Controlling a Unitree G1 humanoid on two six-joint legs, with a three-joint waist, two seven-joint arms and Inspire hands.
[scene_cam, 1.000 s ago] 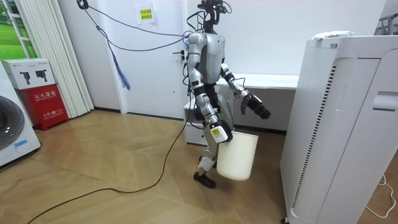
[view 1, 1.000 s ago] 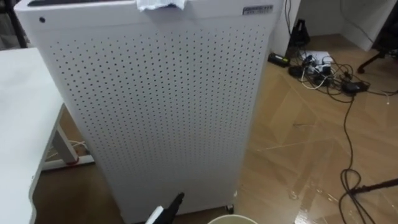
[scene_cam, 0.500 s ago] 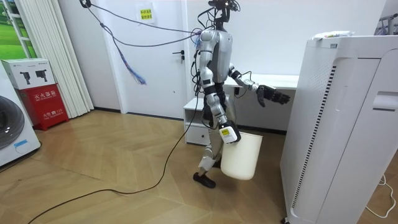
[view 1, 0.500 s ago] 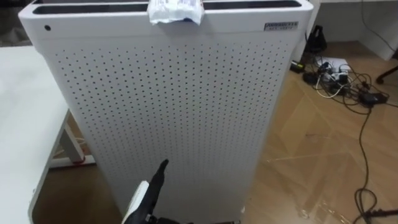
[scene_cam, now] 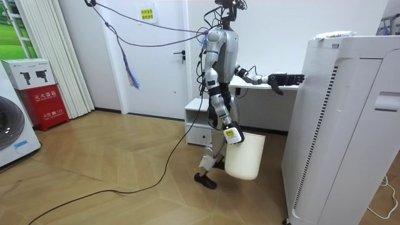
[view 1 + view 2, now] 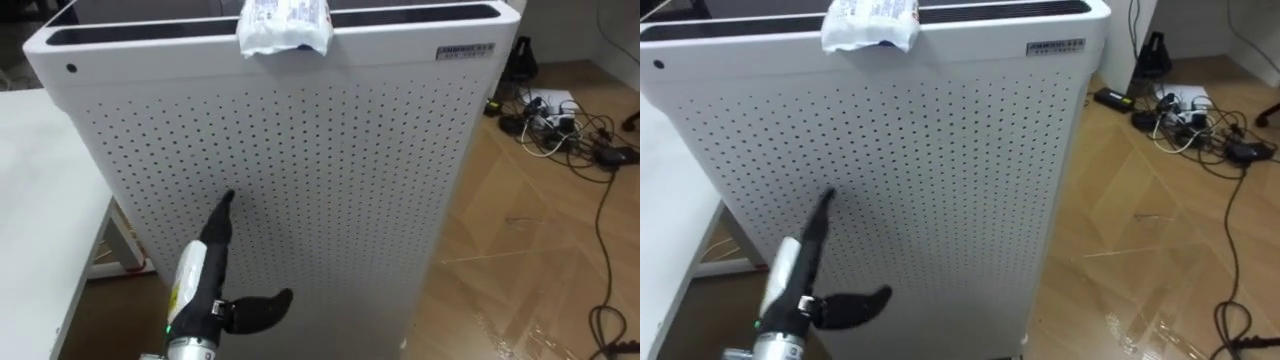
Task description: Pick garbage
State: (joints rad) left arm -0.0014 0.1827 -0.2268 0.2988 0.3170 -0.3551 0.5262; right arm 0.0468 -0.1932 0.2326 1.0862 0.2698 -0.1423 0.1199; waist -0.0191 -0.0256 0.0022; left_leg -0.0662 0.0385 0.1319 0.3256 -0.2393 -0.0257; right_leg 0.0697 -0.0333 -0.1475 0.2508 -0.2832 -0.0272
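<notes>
1. Stands on the wooden floor (image 6: 530,250), close in front of a tall white perforated cabinet (image 6: 330,180), with the left arm stretched out toward it.
2. Holds the left hand (image 6: 195,290) up before the cabinet's dotted front, with fingers (image 6: 220,220) straight and pointing upward and the thumb spread out to the right.
3. Grips nothing with that hand.
4. Cannot tell from either eye view whether the fingertips touch the panel or hang just off it. Seen in the room view just short of the cabinet's front edge.
5. Above that hand and a little to its right, well apart from it, on the cabinet's top front edge: the garbage, a crumpled white wrapper (image 6: 285,25), drooping partly over the edge.
6. Carries a white bin (image 5: 244,156) low at the right hand (image 5: 228,131), by the hip and well below the level of the left hand. Too small in the room view to tell how that hand has hold of it.
7. To the left of the left hand: a white table (image 6: 40,200), just beside the cabinet.
8. Far off to the right of the hand, on the floor: a tangle of dark cables (image 6: 550,125).
</notes>
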